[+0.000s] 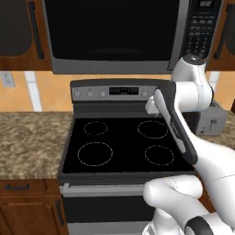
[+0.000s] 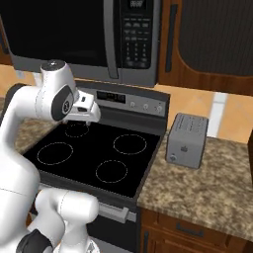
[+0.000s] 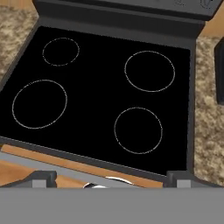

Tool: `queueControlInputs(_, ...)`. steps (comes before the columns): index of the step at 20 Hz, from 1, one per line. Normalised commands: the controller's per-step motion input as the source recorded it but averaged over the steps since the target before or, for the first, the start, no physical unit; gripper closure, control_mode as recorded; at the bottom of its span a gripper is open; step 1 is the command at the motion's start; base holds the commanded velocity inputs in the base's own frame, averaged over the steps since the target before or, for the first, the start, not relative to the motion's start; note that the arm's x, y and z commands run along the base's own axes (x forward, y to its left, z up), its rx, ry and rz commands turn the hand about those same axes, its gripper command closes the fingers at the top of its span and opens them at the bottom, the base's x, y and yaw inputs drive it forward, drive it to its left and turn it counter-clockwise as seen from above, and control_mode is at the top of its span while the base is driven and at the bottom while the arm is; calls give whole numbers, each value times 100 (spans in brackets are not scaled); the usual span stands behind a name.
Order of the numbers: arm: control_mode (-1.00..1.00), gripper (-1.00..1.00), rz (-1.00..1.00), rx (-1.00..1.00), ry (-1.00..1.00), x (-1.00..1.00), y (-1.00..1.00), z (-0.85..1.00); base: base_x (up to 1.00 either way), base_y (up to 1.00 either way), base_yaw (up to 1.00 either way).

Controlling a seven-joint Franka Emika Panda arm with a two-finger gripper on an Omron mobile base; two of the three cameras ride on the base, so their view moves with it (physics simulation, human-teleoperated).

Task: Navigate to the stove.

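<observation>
arm point(image 1: 183, 133) folded at 3 o'clock, nearest the lens | stove point(image 1: 124, 142) dead ahead at 12, cooktop centred below hand | jaws point(image 3: 109, 178) spread, holding nothing | nav looks basically done | toaster point(image 2: 187, 141) on worktop point(image 2: 212, 183) at 2

A speckled brown granite counter point(image 2: 207, 183) is seen on both sides of the black-topped steel stove point(image 1: 120, 142); a grey toaster point(image 2: 187, 140) stands on it, right of the stove.

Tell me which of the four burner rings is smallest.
The back-left ring on the stove; the other three are visibly wider.
</observation>
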Motion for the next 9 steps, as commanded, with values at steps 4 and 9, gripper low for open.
queueControlInputs(4,-100,-100,-5,0,3,82,7,-64,0,0,0)
queueControlInputs(9,-100,-100,-3,0,0,98,11,-77,0,0,0)
